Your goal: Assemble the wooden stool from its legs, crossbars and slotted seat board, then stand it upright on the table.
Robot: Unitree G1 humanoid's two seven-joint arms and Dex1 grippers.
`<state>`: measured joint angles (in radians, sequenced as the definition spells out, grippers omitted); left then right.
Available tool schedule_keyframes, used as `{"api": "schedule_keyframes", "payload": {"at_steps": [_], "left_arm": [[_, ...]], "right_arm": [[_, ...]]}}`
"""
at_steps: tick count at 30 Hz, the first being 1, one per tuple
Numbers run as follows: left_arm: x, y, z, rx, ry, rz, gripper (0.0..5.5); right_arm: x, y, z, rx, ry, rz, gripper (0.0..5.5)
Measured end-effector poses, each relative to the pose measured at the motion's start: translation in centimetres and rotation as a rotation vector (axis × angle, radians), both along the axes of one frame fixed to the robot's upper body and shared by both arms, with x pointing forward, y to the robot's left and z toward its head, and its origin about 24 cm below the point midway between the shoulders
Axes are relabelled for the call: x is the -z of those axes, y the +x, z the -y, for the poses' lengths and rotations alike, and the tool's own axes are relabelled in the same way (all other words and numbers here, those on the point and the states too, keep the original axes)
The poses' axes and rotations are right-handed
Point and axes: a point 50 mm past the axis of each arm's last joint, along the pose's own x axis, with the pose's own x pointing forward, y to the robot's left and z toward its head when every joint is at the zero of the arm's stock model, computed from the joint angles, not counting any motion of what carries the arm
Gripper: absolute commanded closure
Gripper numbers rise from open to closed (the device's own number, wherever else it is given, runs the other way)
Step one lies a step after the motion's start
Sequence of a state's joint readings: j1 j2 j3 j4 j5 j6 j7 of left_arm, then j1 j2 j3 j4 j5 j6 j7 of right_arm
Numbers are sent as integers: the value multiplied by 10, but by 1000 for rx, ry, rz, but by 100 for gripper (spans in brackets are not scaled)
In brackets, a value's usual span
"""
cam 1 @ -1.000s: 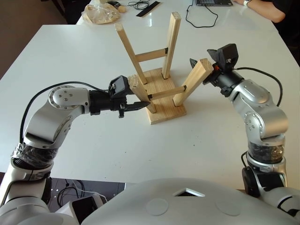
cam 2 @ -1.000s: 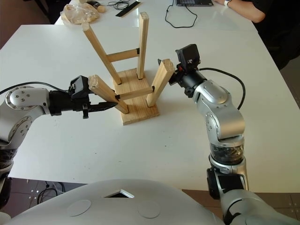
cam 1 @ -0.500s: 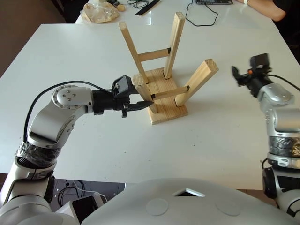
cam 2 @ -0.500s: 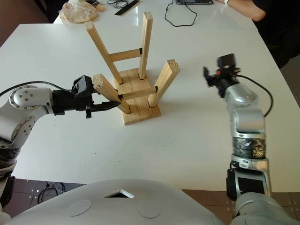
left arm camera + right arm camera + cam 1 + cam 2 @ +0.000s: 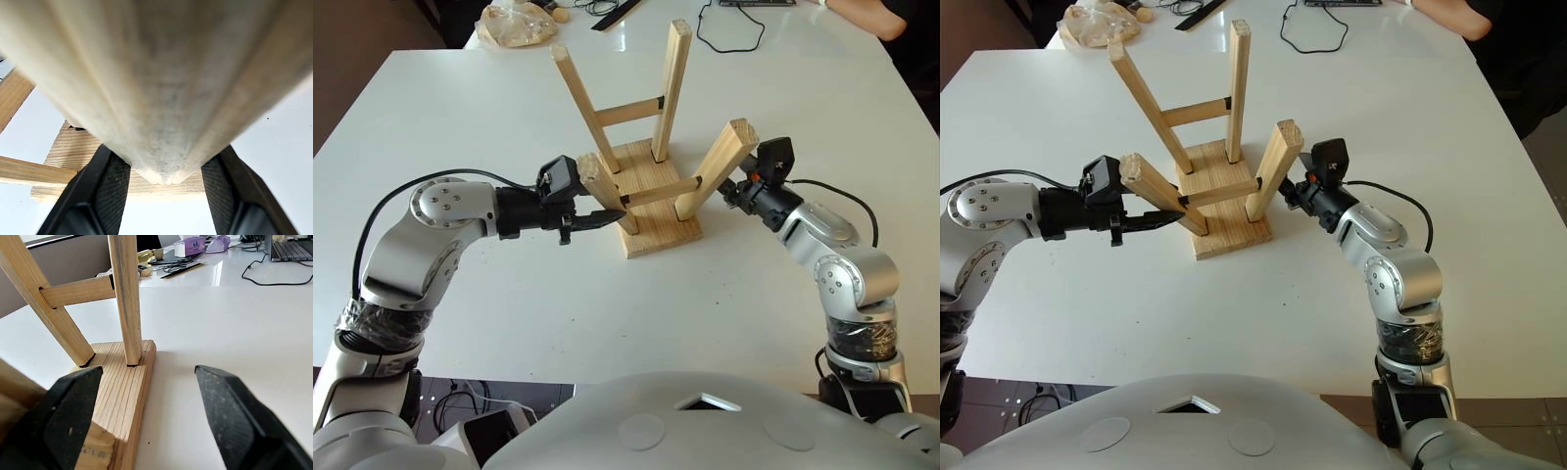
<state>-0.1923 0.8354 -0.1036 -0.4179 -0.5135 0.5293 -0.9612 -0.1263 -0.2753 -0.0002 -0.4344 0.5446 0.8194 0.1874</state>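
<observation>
Right jaws open, back beside right leg; left jaws tight on left leg.

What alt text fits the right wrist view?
The right gripper, fingers open, is close to the wooden seat board lying flat on the white table. Two legs joined by a crossbar rise from the board.

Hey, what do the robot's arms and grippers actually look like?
The left arm and right arm have rounded silver-grey shells, black wrists and a looping black cable each. The left gripper and right gripper have two black wedge-shaped fingers, with a small black camera box behind.
</observation>
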Motion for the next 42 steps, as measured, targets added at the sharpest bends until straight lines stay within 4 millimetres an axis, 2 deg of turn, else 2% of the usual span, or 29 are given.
{"api": "schedule_keyframes", "payload": {"at_steps": [3, 5, 8, 10, 13, 16, 18, 19, 20, 21, 22, 23, 24, 26, 31, 37, 42], "left_arm": [[4, 0, -2, -20, -2, -14, 346], [7, 1, -1, -36, -7, -17, 346], [8, 1, 3, -42, -15, -12, 346], [8, 0, 4, -42, -16, -9, 346], [8, 0, 4, -46, -15, -6, 346], [8, 0, 3, -46, -14, -6, 346], [7, 0, 3, -46, -14, -8, 346], [7, 0, 3, -47, -14, -8, 346], [7, 0, 3, -47, -15, -9, 346], [7, 0, 2, -48, -15, -7, 346], [6, 1, 3, -49, -16, -5, 346], [3, 1, 4, -44, -22, 10, 346], [2, 0, 2, -49, -17, 10, 346], [0, -2, -6, -55, -1, 10, 346], [-2, -4, -8, -47, -2, 11, 346], [4, -9, 1, -59, -24, -7, 346], [1, -9, 7, -75, -45, -23, 346]], "right_arm": [[-10, -3, -1, 2, -37, 9, 198], [-13, 3, 1, -3, -131, 71, 198], [-4, 17, 17, 80, -172, 81, 198], [5, 27, 53, 242, -232, 69, 198], [1, 36, 100, 415, -291, 115, 198], [-10, 45, 126, 540, -311, 179, 198], [-17, 49, 134, 595, -302, 212, 198], [-20, 53, 131, 623, -272, 224, 198], [-20, 55, 119, 600, -227, 217, 198], [-17, 56, 94, 524, -148, 193, 198], [-14, 56, 59, 406, -48, 155, 198], [-10, 48, 12, 240, 93, 90, 198], [-9, 38, -20, 152, 201, 38, 198], [-7, 26, -26, 163, 262, -32, 198], [-9, 16, -23, 155, 344, -132, 198], [-21, 14, -8, 51, 104, -80, 198], [-6, 11, -1, 0, -42, -74, 198]]}}
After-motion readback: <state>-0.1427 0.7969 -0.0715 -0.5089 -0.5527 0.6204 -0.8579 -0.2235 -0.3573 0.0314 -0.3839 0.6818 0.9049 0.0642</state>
